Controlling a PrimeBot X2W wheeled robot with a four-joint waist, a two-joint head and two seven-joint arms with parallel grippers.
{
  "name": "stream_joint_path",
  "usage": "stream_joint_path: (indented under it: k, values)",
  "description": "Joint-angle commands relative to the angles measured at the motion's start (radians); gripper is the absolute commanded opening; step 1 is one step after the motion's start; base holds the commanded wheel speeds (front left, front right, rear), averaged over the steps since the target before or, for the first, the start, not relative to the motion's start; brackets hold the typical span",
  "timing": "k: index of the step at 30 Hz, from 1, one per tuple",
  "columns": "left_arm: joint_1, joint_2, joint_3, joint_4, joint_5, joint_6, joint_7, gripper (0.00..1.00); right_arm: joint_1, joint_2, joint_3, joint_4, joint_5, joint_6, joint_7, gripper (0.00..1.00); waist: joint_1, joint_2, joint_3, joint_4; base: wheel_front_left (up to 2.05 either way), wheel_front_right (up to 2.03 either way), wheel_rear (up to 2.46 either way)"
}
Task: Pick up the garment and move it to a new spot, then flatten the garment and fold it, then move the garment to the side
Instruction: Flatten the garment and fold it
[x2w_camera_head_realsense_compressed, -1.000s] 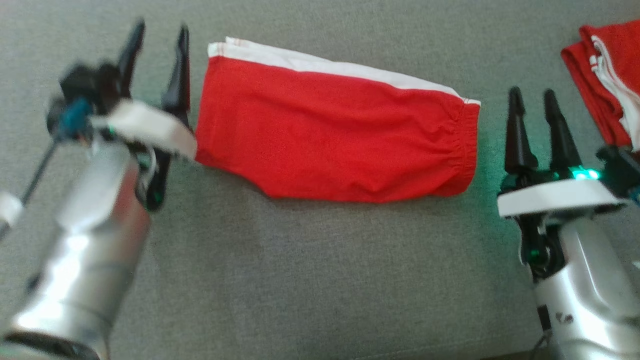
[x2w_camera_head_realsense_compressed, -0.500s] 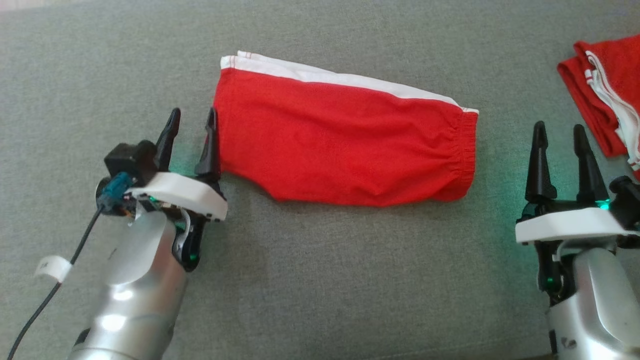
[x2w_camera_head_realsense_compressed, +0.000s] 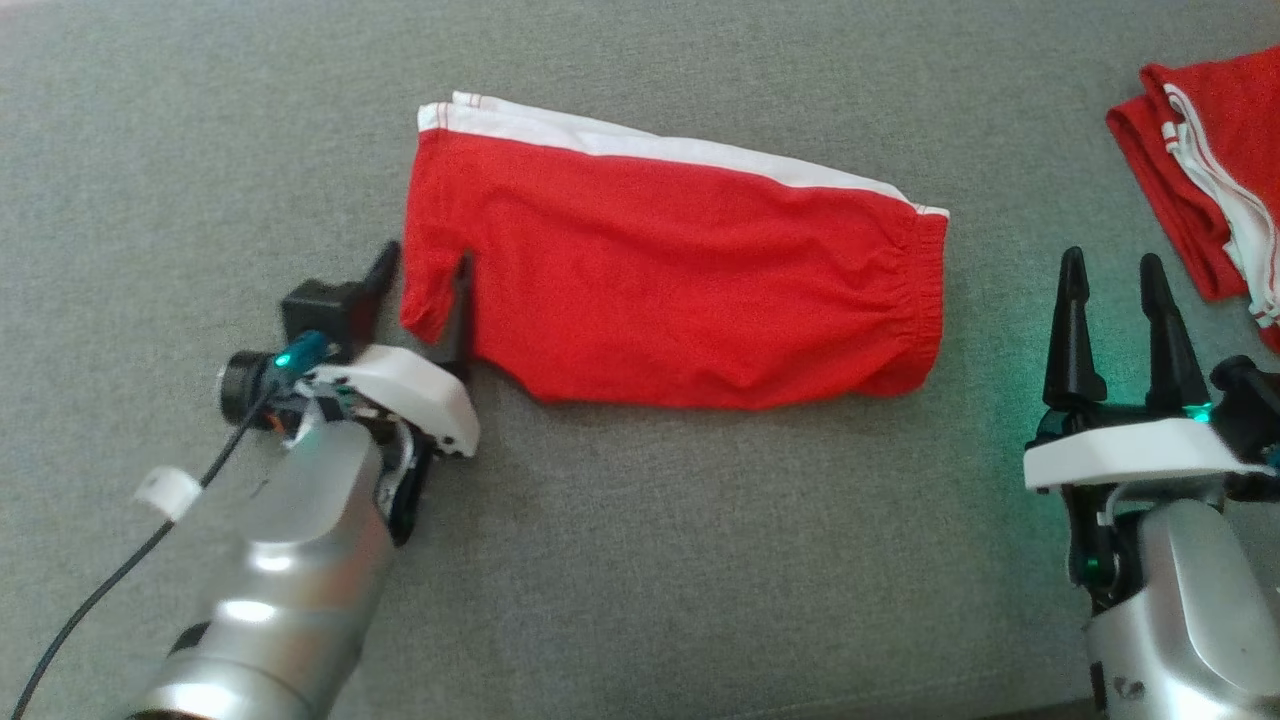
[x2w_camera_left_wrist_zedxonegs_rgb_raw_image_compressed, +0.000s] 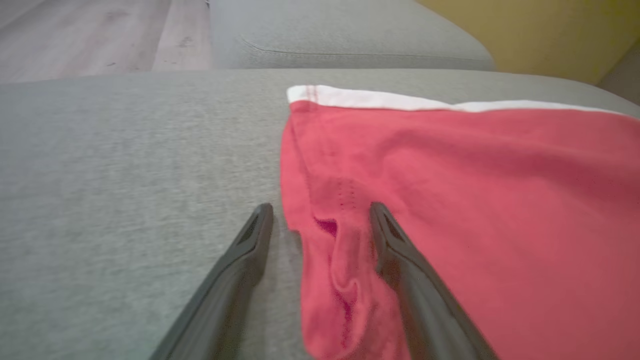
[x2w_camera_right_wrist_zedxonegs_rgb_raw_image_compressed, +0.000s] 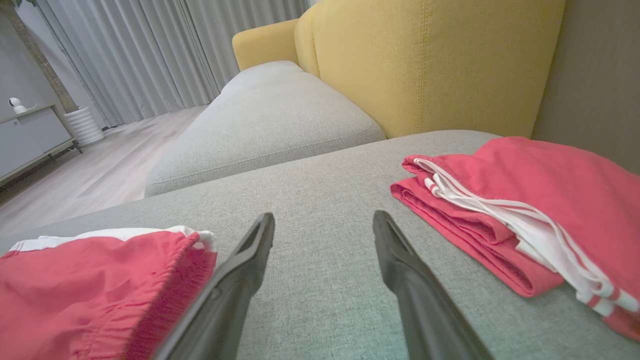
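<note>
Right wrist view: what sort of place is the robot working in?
Most likely a home living room: a yellow sofa backrest behind grey seat cushions, floor-length grey curtains, a low white cabinet on a wood-look floor.

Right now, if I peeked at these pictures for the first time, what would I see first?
The bright red shorts with a white stripe, lying flat in the middle of the grey cushion. Next, the left pincer, open around the shorts' near-left corner, and a folded red garment at the far right.
</note>
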Motion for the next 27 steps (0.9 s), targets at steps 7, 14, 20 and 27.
stream_joint_path:
  k: [7, 14, 20, 27]
  values:
    - [-0.004, -0.02, -0.085, 0.084, -0.057, -0.007, 0.037, 0.03, -0.004, 0.006, 0.022, -0.017, -0.008, -0.001, -0.006, 1.0, 0.0, -0.0001, -0.03, 0.017, 0.0, 0.0, 0.0]
    - [0.02, -0.021, -0.053, 0.13, -0.073, 0.018, -0.013, 0.0, 0.029, 0.007, 0.012, -0.002, -0.015, -0.001, -0.006, 1.0, 0.0, -0.0001, -0.105, 0.053, 0.0, 0.0, 0.0]
    - [0.111, -0.016, 0.004, 0.05, -0.071, 0.083, -0.017, 0.0, 0.082, 0.007, 0.01, 0.02, -0.021, -0.001, -0.006, 1.0, 0.0, -0.0001, -0.189, 0.101, 0.0, 0.0, 0.0]
    - [0.305, -0.015, 0.099, -0.133, -0.027, 0.148, -0.018, 0.0, 0.129, 0.007, 0.04, 0.042, -0.004, -0.001, -0.006, 1.0, 0.0, -0.0001, -0.243, 0.15, 0.0, 0.0, 0.0]
